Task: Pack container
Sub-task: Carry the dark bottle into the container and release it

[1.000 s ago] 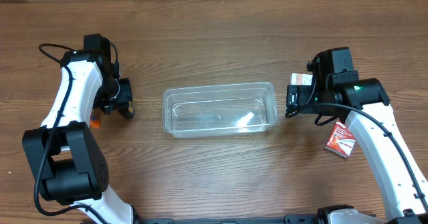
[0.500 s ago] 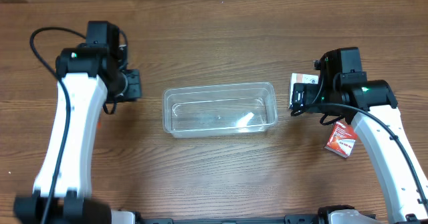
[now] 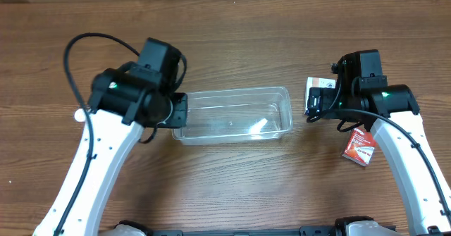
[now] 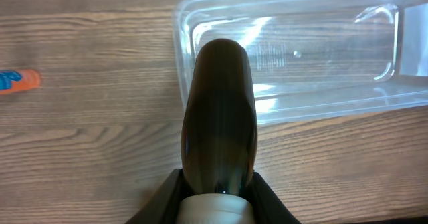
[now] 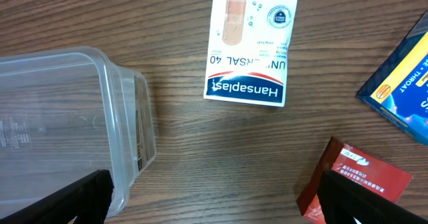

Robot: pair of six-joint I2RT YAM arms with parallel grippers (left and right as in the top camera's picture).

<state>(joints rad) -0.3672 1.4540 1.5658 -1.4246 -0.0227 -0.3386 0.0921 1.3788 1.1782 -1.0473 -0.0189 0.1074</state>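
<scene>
Hanging over the left end of the container [image 3: 232,115], central in the overhead view, is the left gripper [image 3: 178,113]; left wrist: it clamps a dark bottle [image 4: 219,117] above that end; right wrist: the right gripper [image 5: 214,197] gapes empty beside the container.

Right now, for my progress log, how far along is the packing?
Nothing packed yet: the container is empty. In hand: the left gripper holds a dark bottle at its left end. Left: dropping it in, then likely the Hansaplast box, red box and blue box on the table by the open right gripper.
</scene>
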